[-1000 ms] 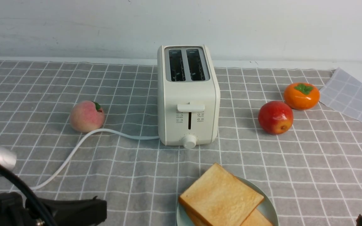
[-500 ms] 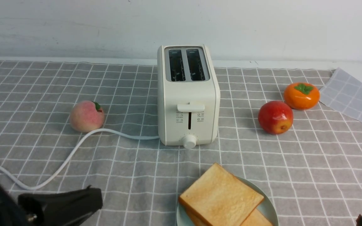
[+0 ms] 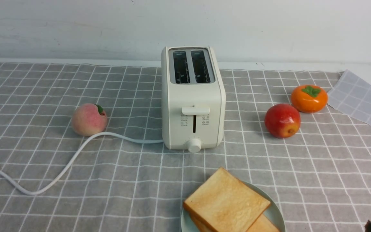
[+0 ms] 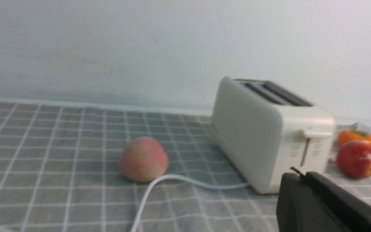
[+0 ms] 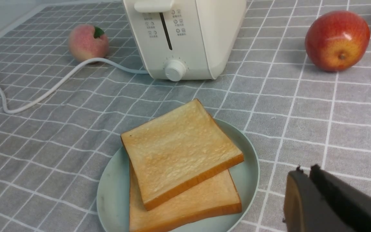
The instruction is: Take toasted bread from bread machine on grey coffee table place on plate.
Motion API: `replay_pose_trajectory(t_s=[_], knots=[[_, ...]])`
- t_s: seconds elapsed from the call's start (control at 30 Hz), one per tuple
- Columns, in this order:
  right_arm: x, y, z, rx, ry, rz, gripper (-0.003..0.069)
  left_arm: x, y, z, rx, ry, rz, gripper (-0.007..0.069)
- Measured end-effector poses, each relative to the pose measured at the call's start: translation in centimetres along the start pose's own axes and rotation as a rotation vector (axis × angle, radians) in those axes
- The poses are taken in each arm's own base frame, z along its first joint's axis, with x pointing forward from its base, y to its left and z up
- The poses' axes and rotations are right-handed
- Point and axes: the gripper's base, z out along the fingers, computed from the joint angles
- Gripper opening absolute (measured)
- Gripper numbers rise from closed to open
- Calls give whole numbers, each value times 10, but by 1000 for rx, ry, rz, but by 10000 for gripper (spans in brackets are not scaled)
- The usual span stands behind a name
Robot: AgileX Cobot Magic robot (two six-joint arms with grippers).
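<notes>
On the plate (image 5: 250, 190), both slices of toast (image 5: 185, 148) lie stacked askew, likely as dropped from the toaster (image 3: 193, 106), while your left gripper (image 4: 301, 175) is closed and your right gripper's (image 5: 304, 175) narrow fingertips hover beside them, holding nothing.

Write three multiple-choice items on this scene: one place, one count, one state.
1. Where is the pale green round plate?
A) Behind the cream-white two-slot toaster
B) In front of it
C) On top of it

2. How many toast slices show?
A) One
B) Two
C) Four

3. The toaster's slots are:
A) both filled
B) one filled
C) both without bread

Key:
1 B: the plate lies on the toaster's knob side.
2 B: one golden-tan square slice overlaps another.
3 C: both dark slots show no bread.
</notes>
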Motion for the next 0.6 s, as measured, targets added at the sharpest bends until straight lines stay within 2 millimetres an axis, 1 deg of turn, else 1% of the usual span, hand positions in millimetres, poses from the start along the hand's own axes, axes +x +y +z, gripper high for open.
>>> replay_pose_trajectory(t_s=[0.07,0.1,0.23,0.3,0.4,0.47,0.6], knots=[[0,0,0,0,0,0,33,12,5,2,-54,33,12,-4],[0,0,0,0,0,0,33,22,10,3,-93,61,4,-3],[0,0,0,0,0,0,38,50,22,6,-198,139,-31,-3],[0,0,0,0,0,0,41,60,25,6,-222,185,-43,-1],[0,0,0,0,1,0,41,70,27,3,-249,284,-36,1],[0,0,0,0,1,0,45,72,28,2,-253,315,-10,4],[0,0,0,0,1,0,52,72,28,2,-245,321,37,8]])
